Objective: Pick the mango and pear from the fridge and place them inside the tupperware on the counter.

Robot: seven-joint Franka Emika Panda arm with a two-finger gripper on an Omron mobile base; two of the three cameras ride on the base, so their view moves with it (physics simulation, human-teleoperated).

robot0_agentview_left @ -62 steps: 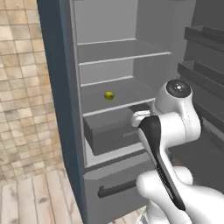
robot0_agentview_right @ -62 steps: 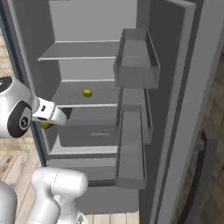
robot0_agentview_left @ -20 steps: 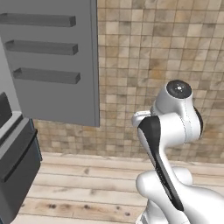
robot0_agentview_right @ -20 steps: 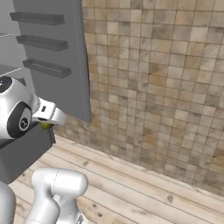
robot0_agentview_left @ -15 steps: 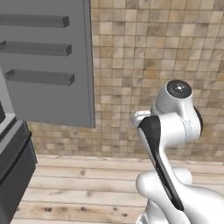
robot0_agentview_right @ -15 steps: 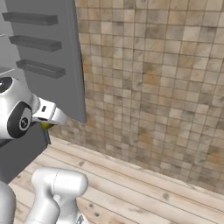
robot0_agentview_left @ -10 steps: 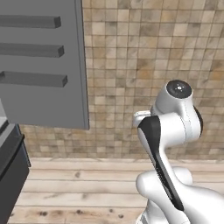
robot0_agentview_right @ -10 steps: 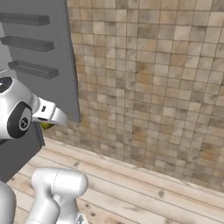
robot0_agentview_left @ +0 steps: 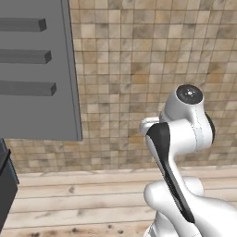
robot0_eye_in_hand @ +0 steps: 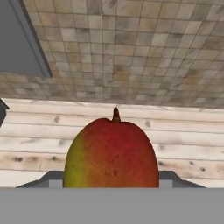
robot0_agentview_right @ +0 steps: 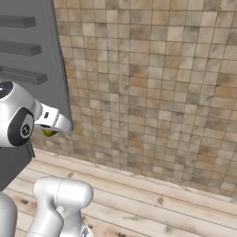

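Left base view: open fridge door (robot0_agentview_left: 37, 69) with racks at left, tiled wall behind the arm. Right base view: gripper (robot0_agentview_right: 50, 132) just beside that door, clamped on something yellow-green. Hand view: mango (robot0_eye_in_hand: 111, 155) gripped between the fingers. Likely mid-carry; tupperware drop and pear left.

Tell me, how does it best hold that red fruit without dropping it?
Across the wide middle of the mango, one finger on each flank, the way the hand has it: the belly is broadest there, and the stem end points away, clear of the fingers.
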